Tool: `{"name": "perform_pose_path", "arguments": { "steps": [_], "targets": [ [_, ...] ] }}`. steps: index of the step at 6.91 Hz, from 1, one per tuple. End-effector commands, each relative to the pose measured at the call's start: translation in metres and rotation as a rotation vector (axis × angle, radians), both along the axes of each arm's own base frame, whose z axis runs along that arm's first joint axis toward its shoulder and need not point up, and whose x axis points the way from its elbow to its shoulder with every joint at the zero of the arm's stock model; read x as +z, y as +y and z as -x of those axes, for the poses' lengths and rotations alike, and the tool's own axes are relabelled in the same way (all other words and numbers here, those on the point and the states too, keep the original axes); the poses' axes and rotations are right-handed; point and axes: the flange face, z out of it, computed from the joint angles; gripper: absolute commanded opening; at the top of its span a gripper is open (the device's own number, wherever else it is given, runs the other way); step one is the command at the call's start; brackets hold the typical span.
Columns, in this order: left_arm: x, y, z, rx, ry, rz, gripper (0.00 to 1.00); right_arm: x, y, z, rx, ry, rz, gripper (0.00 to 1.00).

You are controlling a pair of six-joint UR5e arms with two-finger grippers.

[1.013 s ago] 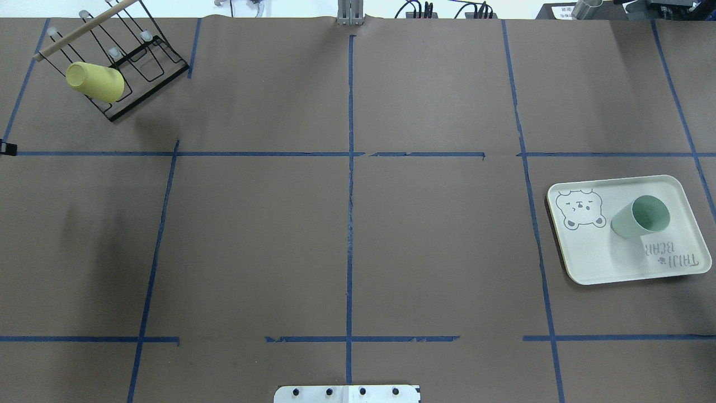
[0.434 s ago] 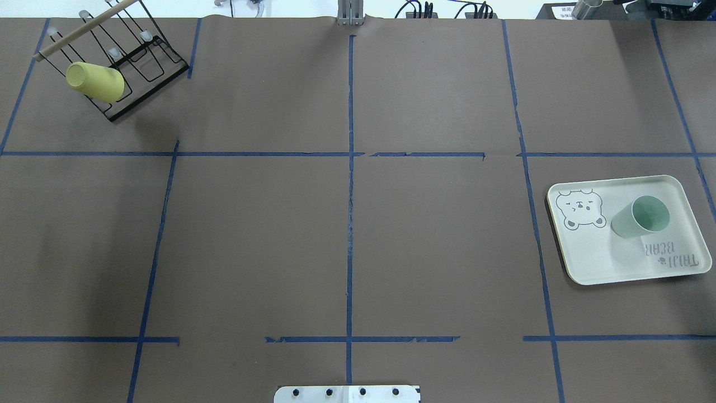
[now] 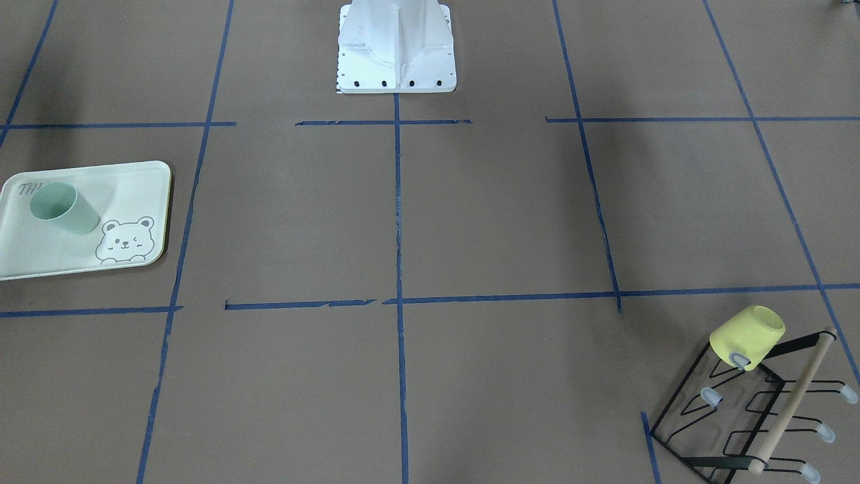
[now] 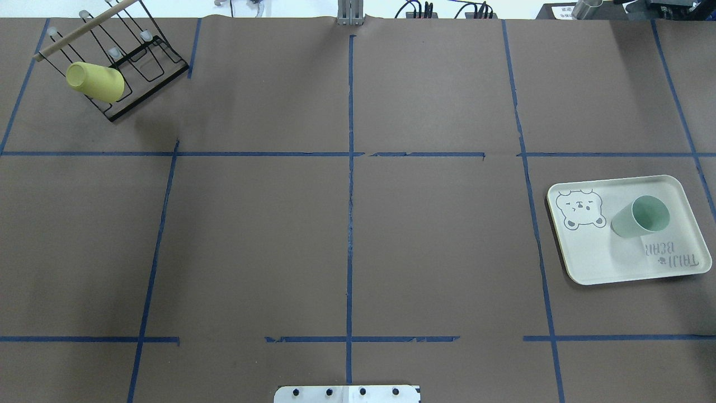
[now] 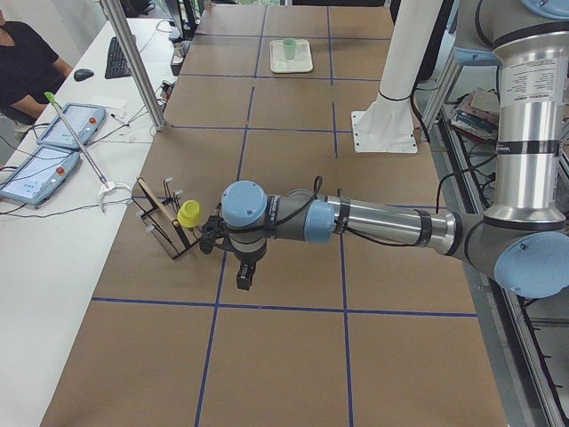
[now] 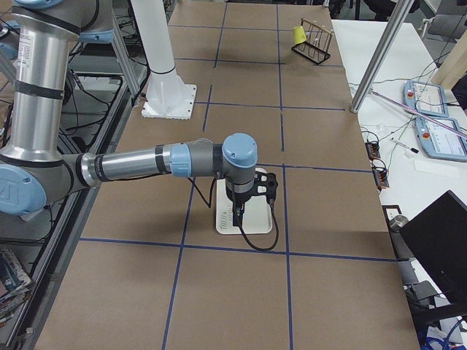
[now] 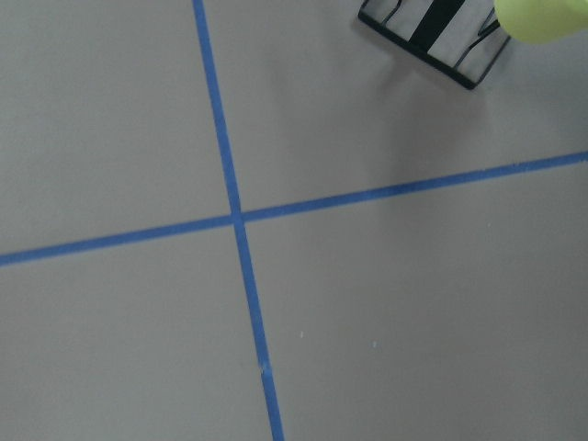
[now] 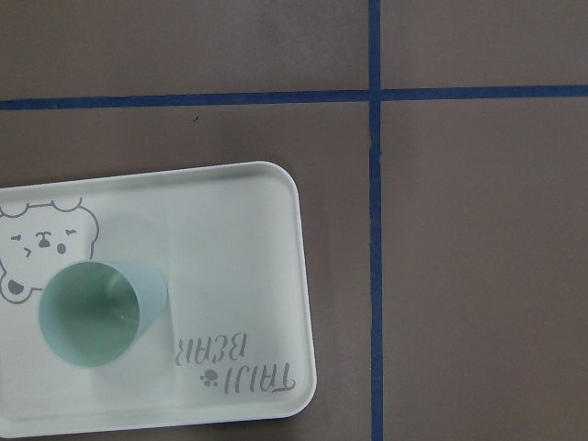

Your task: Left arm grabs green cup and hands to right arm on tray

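Observation:
The green cup [image 4: 640, 217] stands upright, mouth up, on the tray [image 4: 593, 252] at the right of the table. Both show in the front view (cup [image 3: 64, 207], tray [image 3: 134, 188]) and in the right wrist view (cup [image 8: 96, 312], tray [image 8: 239, 239]). No gripper touches the cup. My right gripper [image 6: 237, 215] hangs above the tray [image 6: 259, 224] in the right side view only. My left gripper [image 5: 243, 276] hangs near the rack in the left side view only. I cannot tell whether either is open or shut.
A yellow-green cup [image 4: 95, 81] hangs mouth down on a black wire rack [image 4: 134, 61] at the far left corner; it also shows in the left wrist view [image 7: 542, 16]. Blue tape lines cross the brown table. The robot's white base [image 3: 396, 47] stands at the near middle edge.
A small dark part at the overhead view's left edge has gone out of view. The green cup, tray and rack have not moved.

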Motion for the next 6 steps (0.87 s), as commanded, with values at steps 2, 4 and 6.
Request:
{"name": "perform_pose_path", "arguments": {
  "steps": [2, 4, 6],
  "targets": [
    [0.019, 0.05, 0.002, 0.011, -0.009, 0.124, 1.0, -0.001, 0.0, 0.0, 0.0, 0.0, -0.002, 1.0],
    [0.031, 0.059, 0.004, 0.017, -0.056, 0.143, 1.0, 0.001, 0.0, 0.0, -0.002, 0.0, -0.001, 1.0],
    [0.036, 0.066, 0.003, 0.018, -0.054, 0.157, 1.0, 0.003, 0.004, 0.0, -0.005, 0.002, 0.004, 1.0]
  ]
}}
